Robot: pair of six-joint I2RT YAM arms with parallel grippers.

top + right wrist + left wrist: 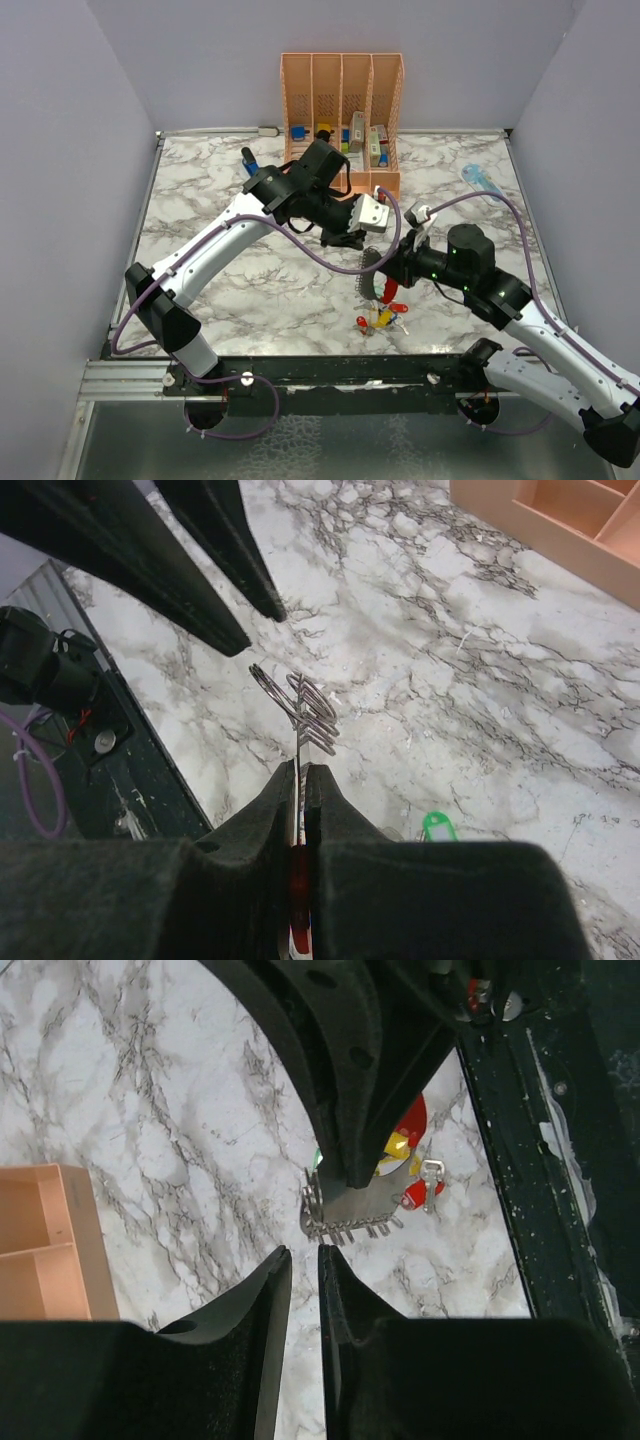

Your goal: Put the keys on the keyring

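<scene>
1. Our right end effector is clenched on the oval keyring, which has toothed grey-silver metal on one side and red on the other. Its silver part sticks out past the fingertips.
2. Our left end effector stands slightly parted and grasps nothing. Its tips point at the keyring's toothed edge, near it but apart.
3. The small metal keys with red, yellow and green plastic heads lie bunched on the white marble desk. They sit just on the near side of the held keyring, by the front edge.
4. Only the top view shows both arms meeting mid-desk, with the peach slotted organiser behind them. The left wrist view shows the teeth clearly.
</scene>
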